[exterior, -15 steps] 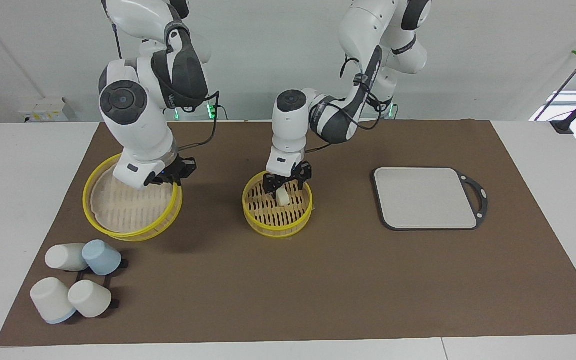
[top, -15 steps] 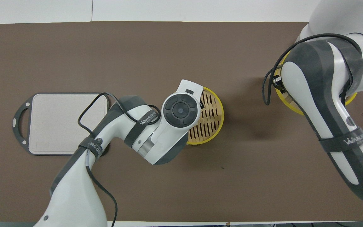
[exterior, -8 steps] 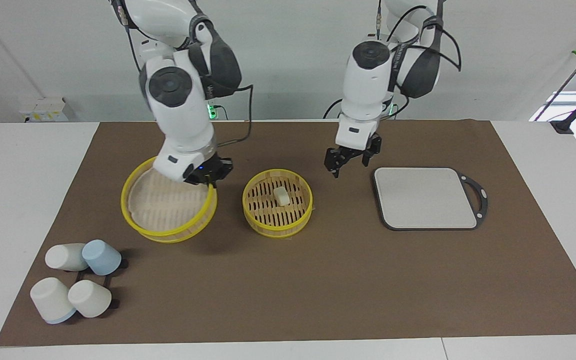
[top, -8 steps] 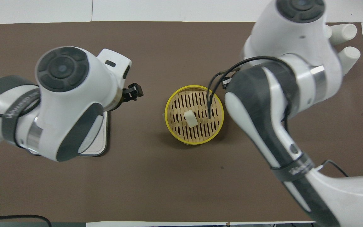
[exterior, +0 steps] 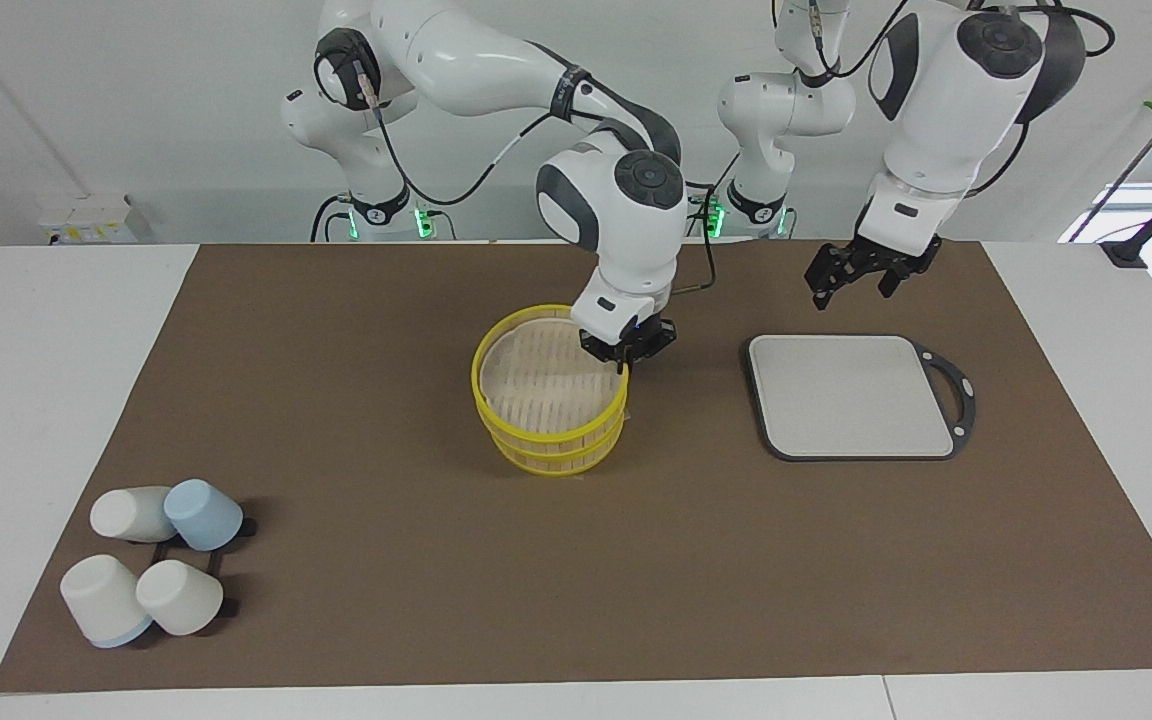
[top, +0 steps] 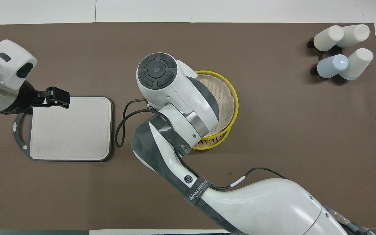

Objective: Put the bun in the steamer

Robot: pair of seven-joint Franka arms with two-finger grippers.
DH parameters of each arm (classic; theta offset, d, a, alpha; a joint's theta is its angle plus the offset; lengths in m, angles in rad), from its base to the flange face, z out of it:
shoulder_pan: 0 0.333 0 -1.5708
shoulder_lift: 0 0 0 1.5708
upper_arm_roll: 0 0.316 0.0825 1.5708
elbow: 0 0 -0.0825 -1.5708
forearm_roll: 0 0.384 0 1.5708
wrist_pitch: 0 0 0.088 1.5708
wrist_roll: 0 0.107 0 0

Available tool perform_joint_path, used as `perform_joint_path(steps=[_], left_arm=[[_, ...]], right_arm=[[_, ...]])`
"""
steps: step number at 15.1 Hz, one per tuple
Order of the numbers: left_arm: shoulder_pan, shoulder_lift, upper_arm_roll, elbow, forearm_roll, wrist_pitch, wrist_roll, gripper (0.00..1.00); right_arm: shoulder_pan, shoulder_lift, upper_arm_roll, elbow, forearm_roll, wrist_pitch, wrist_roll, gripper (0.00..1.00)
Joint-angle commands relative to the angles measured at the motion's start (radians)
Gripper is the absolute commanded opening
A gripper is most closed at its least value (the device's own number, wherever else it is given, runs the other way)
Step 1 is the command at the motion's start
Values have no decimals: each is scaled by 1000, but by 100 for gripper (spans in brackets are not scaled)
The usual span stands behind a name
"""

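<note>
The steamer's lower basket stands at the middle of the mat, with the upper tier held just above it. The upper yellow-rimmed tier (exterior: 496, 350) is still being lowered, slightly tilted, toward the lower basket (exterior: 556, 458). It also shows in the overhead view (top: 235, 101). My right gripper (exterior: 624, 350) is shut on the upper tier's rim, on the side toward the left arm's end. In the overhead view the right arm's wrist hides that gripper. The bun is hidden under the upper tier. My left gripper (exterior: 858, 275) is open and empty, raised high over the grey board; it also shows in the overhead view (top: 57, 98).
A grey square board with a black handle (exterior: 851, 395) (top: 72, 129) lies toward the left arm's end. Several white and blue cups (exterior: 151, 565) (top: 341, 49) lie on a black rack at the right arm's end, farther from the robots than the steamer.
My right arm carried the yellow tier from its end of the table over the basket, hiding the bun. My left gripper let go of the bun, rose and moved over the board.
</note>
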Motion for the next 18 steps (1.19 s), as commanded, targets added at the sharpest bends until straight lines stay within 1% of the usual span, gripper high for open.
perform_joint_path(steps=[1, 4, 10, 15, 18], left_arm=[[22, -28, -6, 6, -11, -50, 70, 100], [21, -55, 10, -9, -11, -79, 125, 100], [35, -57, 10, -11, -16, -91, 125, 100], [35, -52, 14, 6, -45, -90, 119, 100], [35, -52, 14, 6, -45, -91, 119, 100]], right_arm=[[-4, -29, 3, -45, -14, 35, -5, 0], [14, -61, 3, -114, -13, 45, 3, 0], [17, -84, 3, -173, -14, 57, 15, 0], [29, -112, 3, -242, -14, 108, 26, 0], [31, -117, 3, -251, -14, 120, 58, 0]])
